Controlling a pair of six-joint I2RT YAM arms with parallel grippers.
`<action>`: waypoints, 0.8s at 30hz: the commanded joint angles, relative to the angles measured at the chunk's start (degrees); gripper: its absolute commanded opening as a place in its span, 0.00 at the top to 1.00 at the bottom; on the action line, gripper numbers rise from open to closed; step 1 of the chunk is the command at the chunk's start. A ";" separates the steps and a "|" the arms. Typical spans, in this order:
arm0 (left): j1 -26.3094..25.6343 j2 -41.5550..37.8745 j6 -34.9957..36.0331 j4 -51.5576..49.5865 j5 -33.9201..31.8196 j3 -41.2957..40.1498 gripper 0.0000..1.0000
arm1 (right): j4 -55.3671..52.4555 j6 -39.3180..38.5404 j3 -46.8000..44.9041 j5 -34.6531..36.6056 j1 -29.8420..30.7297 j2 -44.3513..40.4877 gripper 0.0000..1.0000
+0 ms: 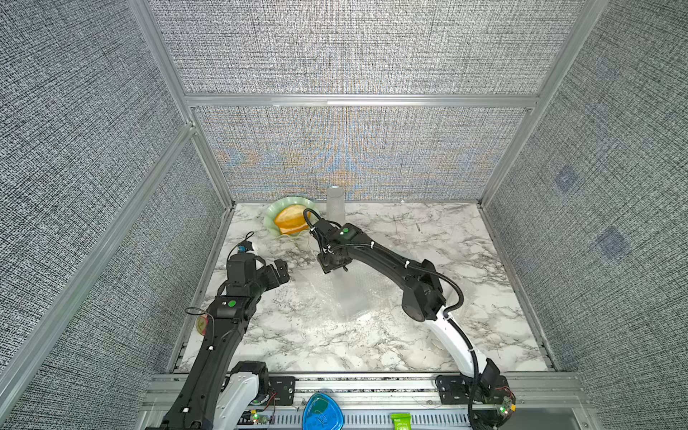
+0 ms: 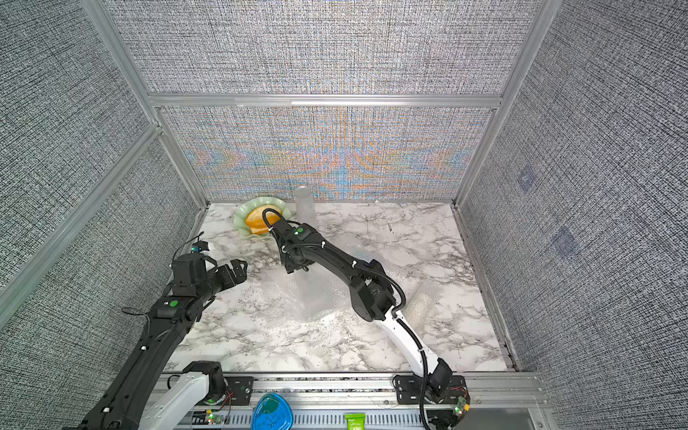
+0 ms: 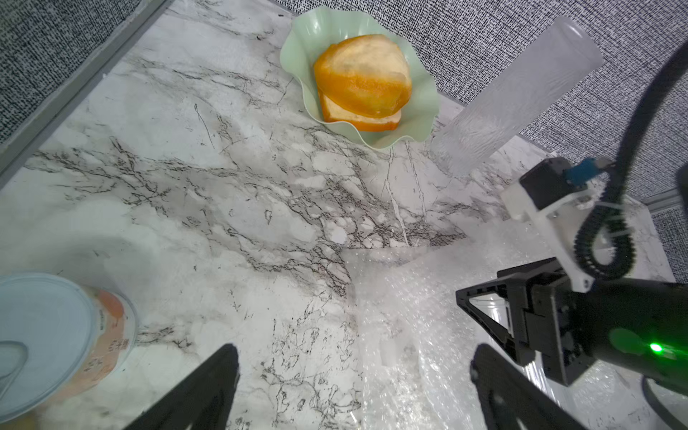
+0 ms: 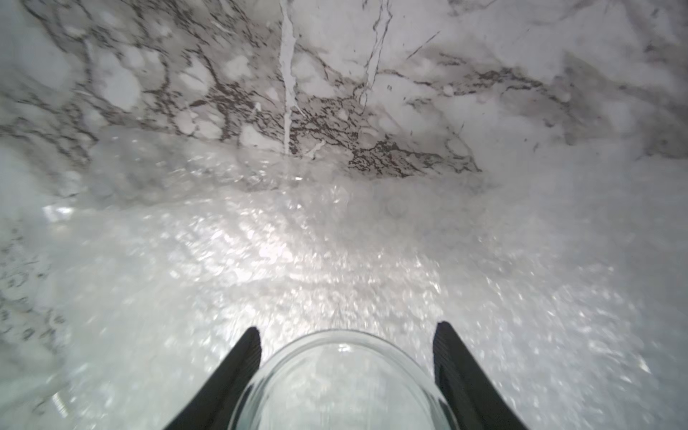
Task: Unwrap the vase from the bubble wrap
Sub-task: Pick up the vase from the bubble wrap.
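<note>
Nearest the lens, right wrist view: vase (image 4: 342,383), clear glass, its round rim between the fingers of the right gripper (image 4: 346,327). Jaws stand apart, one either side of the rim; whether they press on the glass cannot be told.

Vase appears upright, long axis vertical, mouth up toward the gripper. It stands near mid-desk on the bubble wrap (image 1: 327,298), a sheet spread flat, its far edge ending just beyond the vase. A second piece, a roll (image 2: 424,301), lies to the right beyond the right arm.

Left gripper (image 1: 283,271): jaws spread wide, empty, above bare desk left of the sheet.

At the back, left of centre: green dish (image 1: 273,214) holding bread (image 1: 290,219), and beside it a frosted tube (image 1: 335,204), upright. A can (image 3: 56,335) stands at the left edge.

Desk (image 1: 372,346): white marble pattern, grey veins. Enclosure: grey fabric walls (image 1: 353,48) in aluminium framing.
</note>
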 commanded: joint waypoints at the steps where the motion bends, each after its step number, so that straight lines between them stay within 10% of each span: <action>1: 0.10 -1.03 0.97 2.51 1.56 -0.25 0.00 | 3.75 1.82 -2.88 0.96 0.56 -4.19 0.51; 24: 0.09 -1.58 1.44 3.19 4.27 -0.68 0.00 | 20.95 2.03 -34.08 25.53 10.58 -32.68 0.55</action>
